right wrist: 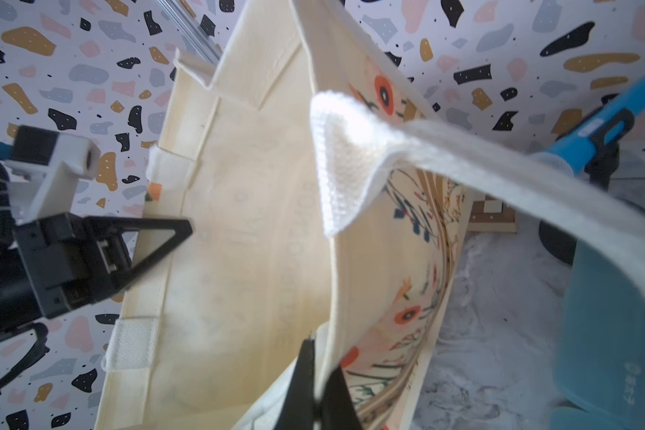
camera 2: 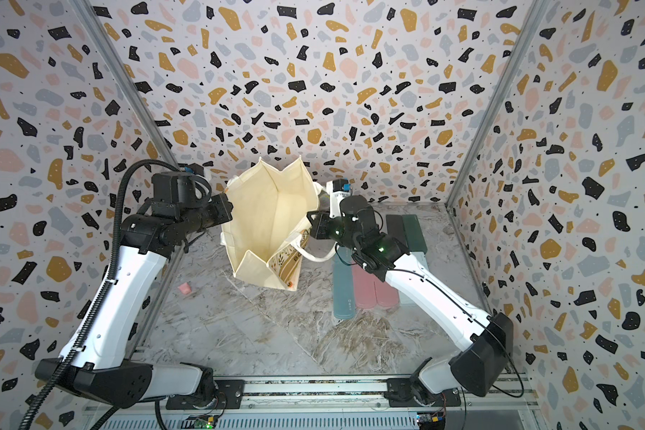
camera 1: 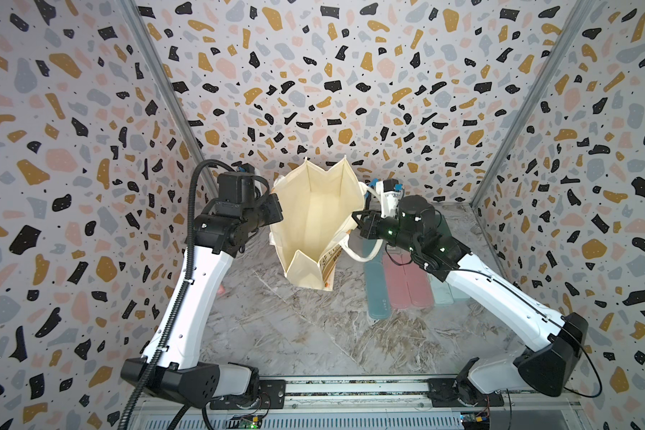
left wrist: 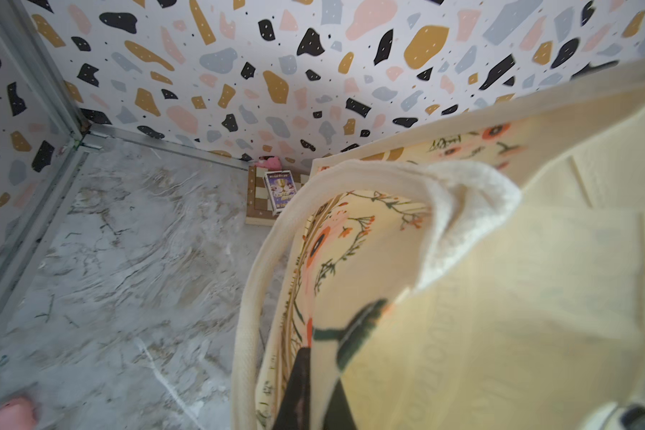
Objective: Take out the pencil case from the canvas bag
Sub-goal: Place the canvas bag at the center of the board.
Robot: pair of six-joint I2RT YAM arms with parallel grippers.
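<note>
Showing card box (left wrist: 279,190) behind bag (left wrist: 537,298), L wrist

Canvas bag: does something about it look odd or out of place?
Yes. The bag is not standing by itself: the left gripper and right gripper pinch opposite rims, holding it open. Its inside looks empty, and one handle hangs loose.

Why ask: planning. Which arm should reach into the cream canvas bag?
Right, probably: left gripper and right gripper both pinch the cream canvas bag; the teal flat case lies by the right arm.
</note>
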